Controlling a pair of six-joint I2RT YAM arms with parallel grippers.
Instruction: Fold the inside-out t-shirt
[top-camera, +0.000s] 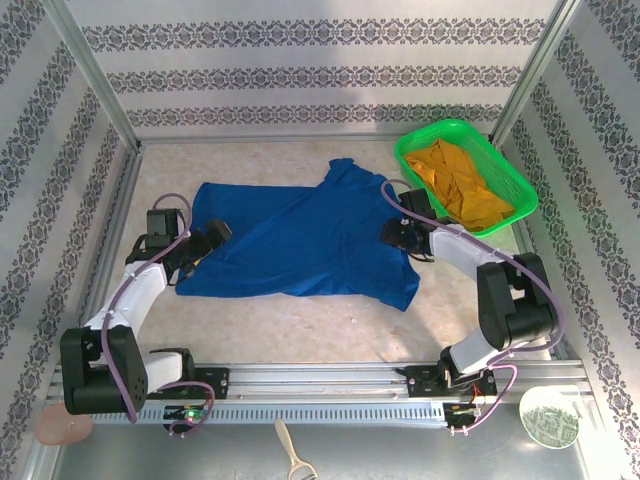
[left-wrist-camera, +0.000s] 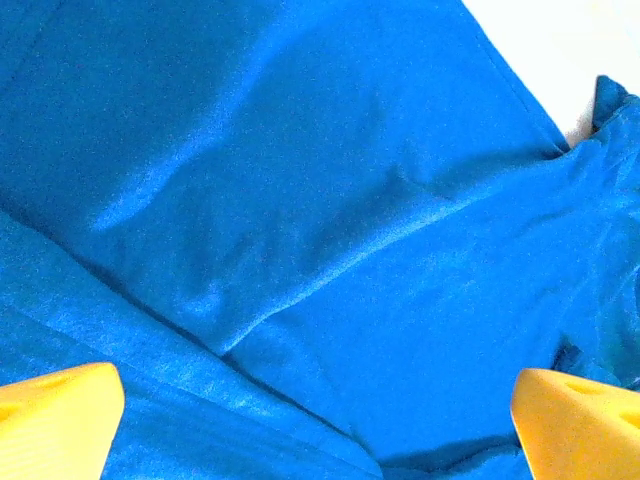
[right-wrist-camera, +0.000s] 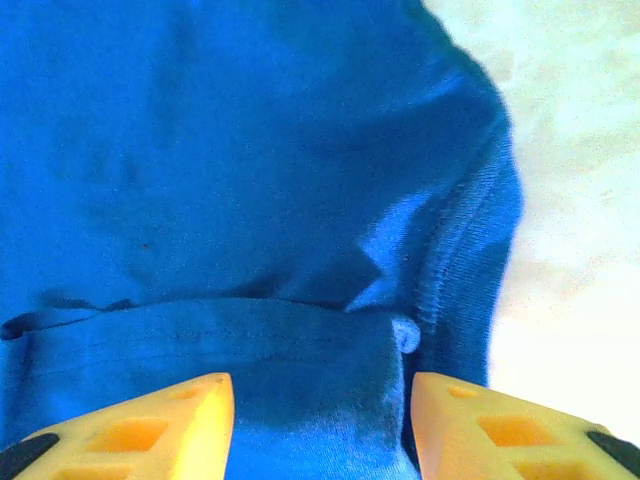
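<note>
left gripper (left-wrist-camera: 320, 435): spread wide, empty, inside-out t-shirt (top-camera: 300, 245) beneath | right gripper (right-wrist-camera: 320, 430): half open, hem fold (right-wrist-camera: 300, 335) between fingers (right-wrist-camera: 150, 420), not clamped | advice: pinch both edges evenly, lift together

Pale marbled tabletop (top-camera: 300, 330) inside white walls (top-camera: 320, 60) with dark floral bands, aluminium corner posts (top-camera: 98, 85), bright light.

The t-shirt (top-camera: 300, 245) is looking solid royal blue all over. The basket (top-camera: 505, 168) is glowing bright green, and the garment (top-camera: 462, 185) in it is showing orange-yellow. The counter (top-camera: 330, 320) is coming across as mottled beige. The walls (top-camera: 320, 60) are wearing white with dark floral bands. The left end effector (left-wrist-camera: 318, 430) and right end effector (right-wrist-camera: 322, 430) are both sporting yellow-orange fingers.
</note>
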